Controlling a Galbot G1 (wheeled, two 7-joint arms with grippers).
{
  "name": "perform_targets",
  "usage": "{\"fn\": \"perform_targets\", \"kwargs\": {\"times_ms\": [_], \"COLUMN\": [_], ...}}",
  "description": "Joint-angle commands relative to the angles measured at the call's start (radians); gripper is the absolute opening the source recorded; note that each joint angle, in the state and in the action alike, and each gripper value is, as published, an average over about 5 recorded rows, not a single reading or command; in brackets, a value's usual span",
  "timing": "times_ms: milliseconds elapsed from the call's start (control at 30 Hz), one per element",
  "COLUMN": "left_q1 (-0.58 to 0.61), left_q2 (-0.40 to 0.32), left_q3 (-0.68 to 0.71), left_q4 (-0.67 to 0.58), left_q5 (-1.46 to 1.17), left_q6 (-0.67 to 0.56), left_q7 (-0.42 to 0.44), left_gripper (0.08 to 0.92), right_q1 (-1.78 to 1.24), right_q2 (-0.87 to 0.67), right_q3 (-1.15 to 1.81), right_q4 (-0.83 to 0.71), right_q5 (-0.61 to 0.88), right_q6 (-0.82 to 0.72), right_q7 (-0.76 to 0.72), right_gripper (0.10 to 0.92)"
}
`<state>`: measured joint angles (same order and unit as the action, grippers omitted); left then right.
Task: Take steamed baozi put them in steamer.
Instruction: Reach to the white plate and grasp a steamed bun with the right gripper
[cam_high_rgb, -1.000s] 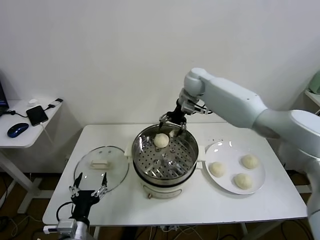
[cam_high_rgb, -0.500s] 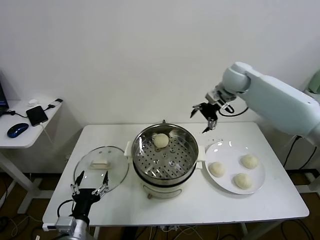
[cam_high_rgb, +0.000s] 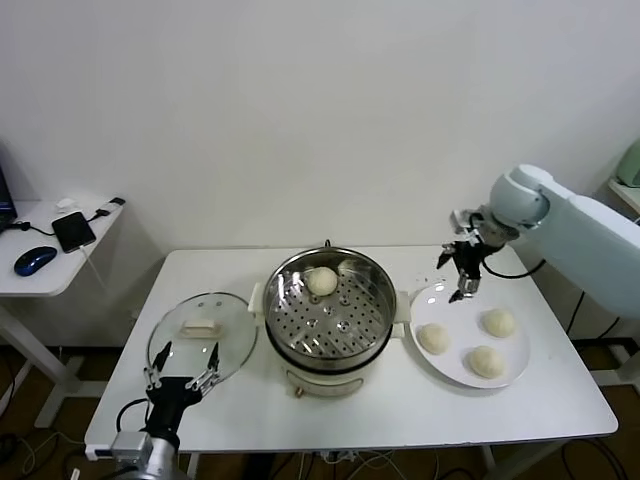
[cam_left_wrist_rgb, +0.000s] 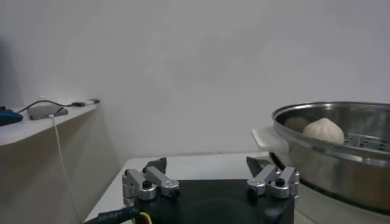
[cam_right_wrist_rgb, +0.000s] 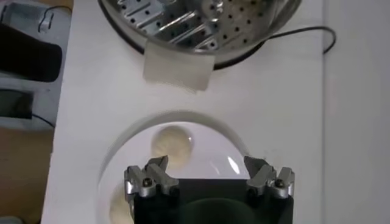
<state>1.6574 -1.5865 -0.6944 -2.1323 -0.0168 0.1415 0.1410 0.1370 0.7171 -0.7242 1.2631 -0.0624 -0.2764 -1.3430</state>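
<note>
The steamer (cam_high_rgb: 330, 364) stands mid-table with one steamed baozi (cam_high_rgb: 322, 281) on its perforated tray at the back. Three more baozi (cam_high_rgb: 434, 338) (cam_high_rgb: 498, 322) (cam_high_rgb: 486, 361) lie on a white plate (cam_high_rgb: 462, 322) to its right. My right gripper (cam_high_rgb: 462, 272) hangs open and empty above the plate's far-left edge. In the right wrist view it (cam_right_wrist_rgb: 207, 165) looks down on the plate (cam_right_wrist_rgb: 207, 143), a baozi (cam_right_wrist_rgb: 172, 143) and the steamer's handle (cam_right_wrist_rgb: 178, 66). My left gripper (cam_high_rgb: 182, 366) is parked open, low at the table's front left; its wrist view shows the steamer (cam_left_wrist_rgb: 341, 155) and its baozi (cam_left_wrist_rgb: 324, 129).
A round glass lid (cam_high_rgb: 203, 333) lies flat left of the steamer, just beyond the left gripper. A side desk at far left holds a phone (cam_high_rgb: 74, 229) and a mouse (cam_high_rgb: 35, 259). The wall stands close behind the table.
The right arm has swung from over the steamer's back rim, rightward and down to above the plate, its gripper open and empty. The baozi stays in the steamer. The left arm has not moved.
</note>
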Motion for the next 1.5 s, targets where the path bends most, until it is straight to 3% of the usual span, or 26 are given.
{"fn": "perform_targets", "kwargs": {"times_ms": [33, 533, 1500], "left_q1": [-0.001, 0.004, 0.007], "left_q2": [0.001, 0.0, -0.002], "left_q3": [0.0, -0.005, 0.0], "left_q4": [0.003, 0.018, 0.027], "left_q5": [0.0, 0.006, 0.016], "left_q6": [0.004, 0.004, -0.004], "left_q7": [0.002, 0.002, 0.001], "left_gripper": [0.823, 0.823, 0.823], "right_q1": [-0.175, -0.253, -0.296], "right_q2": [0.001, 0.166, 0.199], "right_q3": [0.086, 0.17, 0.208], "right_q4": [-0.039, -0.25, -0.284], "right_q5": [-0.075, -0.17, -0.209], "right_q6": [0.067, 0.274, 0.208], "right_q7": [0.024, 0.005, 0.064], "right_gripper": [0.823, 0.823, 0.823]}}
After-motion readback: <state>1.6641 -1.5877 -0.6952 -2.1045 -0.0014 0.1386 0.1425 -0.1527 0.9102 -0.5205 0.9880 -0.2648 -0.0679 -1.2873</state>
